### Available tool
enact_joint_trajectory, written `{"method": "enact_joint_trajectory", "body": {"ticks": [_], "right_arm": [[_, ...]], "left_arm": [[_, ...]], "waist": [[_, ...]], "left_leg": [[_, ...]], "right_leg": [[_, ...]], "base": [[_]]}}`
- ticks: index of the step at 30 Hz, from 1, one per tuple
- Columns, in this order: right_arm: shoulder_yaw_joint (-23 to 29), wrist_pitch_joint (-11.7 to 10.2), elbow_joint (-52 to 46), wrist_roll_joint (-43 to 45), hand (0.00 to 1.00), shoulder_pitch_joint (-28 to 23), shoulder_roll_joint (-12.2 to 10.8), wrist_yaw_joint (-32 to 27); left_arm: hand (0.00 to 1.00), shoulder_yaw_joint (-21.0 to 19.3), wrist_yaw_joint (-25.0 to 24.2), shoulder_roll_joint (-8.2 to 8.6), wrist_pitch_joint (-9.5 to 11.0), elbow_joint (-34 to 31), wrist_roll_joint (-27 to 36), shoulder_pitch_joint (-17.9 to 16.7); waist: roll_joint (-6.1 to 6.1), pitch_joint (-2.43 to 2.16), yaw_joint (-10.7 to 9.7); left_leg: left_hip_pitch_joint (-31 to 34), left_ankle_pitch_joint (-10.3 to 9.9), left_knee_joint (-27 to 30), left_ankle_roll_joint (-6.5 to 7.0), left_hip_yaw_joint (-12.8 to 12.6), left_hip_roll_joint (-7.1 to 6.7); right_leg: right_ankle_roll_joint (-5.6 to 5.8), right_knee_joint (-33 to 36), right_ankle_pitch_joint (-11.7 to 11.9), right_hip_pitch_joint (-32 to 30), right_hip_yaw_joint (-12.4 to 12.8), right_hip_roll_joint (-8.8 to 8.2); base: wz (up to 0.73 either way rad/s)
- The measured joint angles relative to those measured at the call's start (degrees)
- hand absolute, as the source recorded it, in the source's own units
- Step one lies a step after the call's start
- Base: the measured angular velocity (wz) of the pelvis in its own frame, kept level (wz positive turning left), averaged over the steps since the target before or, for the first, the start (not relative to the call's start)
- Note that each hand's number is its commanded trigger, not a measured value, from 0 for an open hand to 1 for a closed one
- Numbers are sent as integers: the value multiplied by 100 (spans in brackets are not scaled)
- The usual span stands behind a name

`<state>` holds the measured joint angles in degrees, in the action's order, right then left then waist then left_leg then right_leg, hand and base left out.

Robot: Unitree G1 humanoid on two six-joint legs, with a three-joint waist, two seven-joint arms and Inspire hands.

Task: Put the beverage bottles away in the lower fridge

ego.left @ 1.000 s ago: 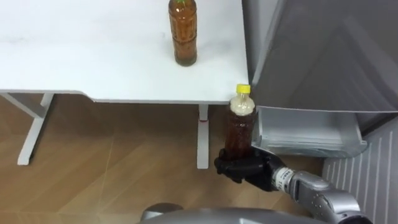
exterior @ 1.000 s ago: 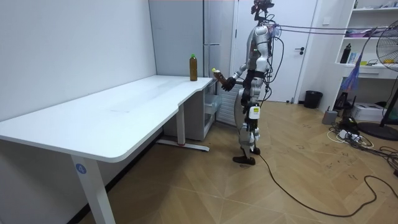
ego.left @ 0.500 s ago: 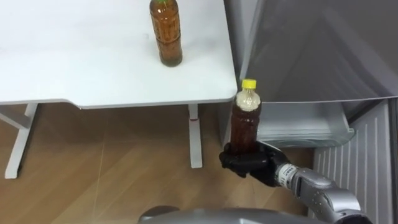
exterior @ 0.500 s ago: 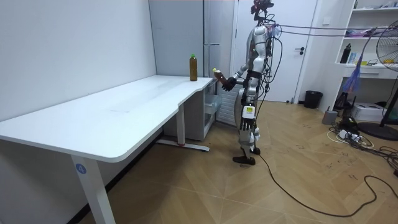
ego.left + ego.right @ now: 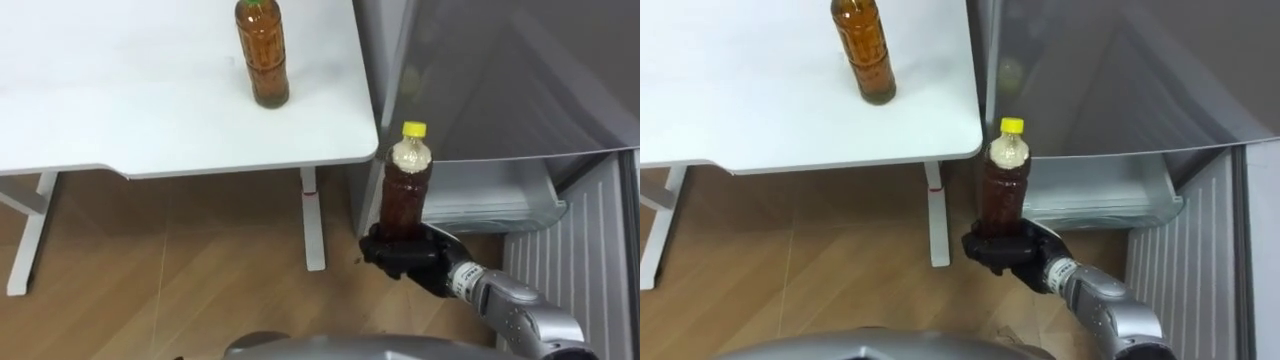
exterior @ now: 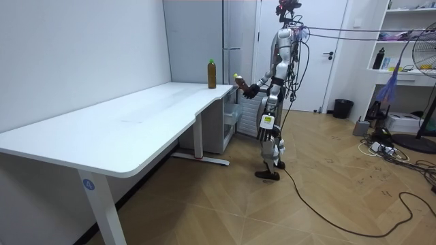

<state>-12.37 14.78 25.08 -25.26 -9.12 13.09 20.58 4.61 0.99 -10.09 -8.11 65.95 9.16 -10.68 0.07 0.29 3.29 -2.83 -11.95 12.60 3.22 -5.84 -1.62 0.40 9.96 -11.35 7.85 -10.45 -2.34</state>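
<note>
Left eye view gives me the robot's right hand (image 5: 410,258) coming in from the lower right, its dark fingers curled round the base of a brown plastic drink bottle with a yellow cap (image 5: 404,190). The bottle stands upright in that grasp, foam-pale just under the cap and dark below. It hangs over the wooden floor (image 5: 180,270), just beside the near corner of the white rectangular table (image 5: 120,100) and in front of the grey fridge (image 5: 500,80). It is outside the fridge, near the pale translucent drawer (image 5: 490,200) that sticks out from the fridge's lower part. I cannot tell whether the bottle is over the drawer's edge or short of it.

A second drink, an amber plastic bottle with a green cap (image 5: 262,55), stands upright on the table near the fridge-side edge, well apart from the hand.

From the room view I see the robot upright on both feet at the table's far end, facing the fridge, with the held bottle raised in front of its chest.
</note>
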Motion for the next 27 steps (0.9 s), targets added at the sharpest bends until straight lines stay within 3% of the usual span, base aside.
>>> {"method": "enact_joint_trajectory", "body": {"ticks": [7, 19, 22, 27], "right_arm": [[21, -105, 238, -688, 100, 1, -19, -371], [26, -211, 645, -1356, 100, -2, -78, -962], [31, -233, 642, -2163, 100, -4, -100, -1114], [27, -464, 621, -3886, 100, 1, -172, -1614]], "left_arm": [[0, 11, 6, 4, 105, -59, -30, -12], [0, 6, 130, 12, 102, -79, -245, -75], [0, 10, 137, 23, 101, -81, -205, -89], [0, 124, 248, 60, 96, -81, -213, -208]], "waist": [[4, 6, -16], [-35, 8, -31], [-7, 20, -56], [40, 23, -126]], "left_leg": [[-61, 0, -55, 0, -23, 0], [-85, 1, -84, 0, -60, -2], [-83, -4, -88, 3, -56, -1], [-72, -8, -94, 9, -40, -1]], "right_leg": [[0, 0, 2, -34, 18, 1], [1, -23, 2, -24, 93, 9], [2, -30, 2, 9, 33, 6], [4, -15, 1, 17, 19, 5]], "base": [[-2], [-2], [2], [3]]}}
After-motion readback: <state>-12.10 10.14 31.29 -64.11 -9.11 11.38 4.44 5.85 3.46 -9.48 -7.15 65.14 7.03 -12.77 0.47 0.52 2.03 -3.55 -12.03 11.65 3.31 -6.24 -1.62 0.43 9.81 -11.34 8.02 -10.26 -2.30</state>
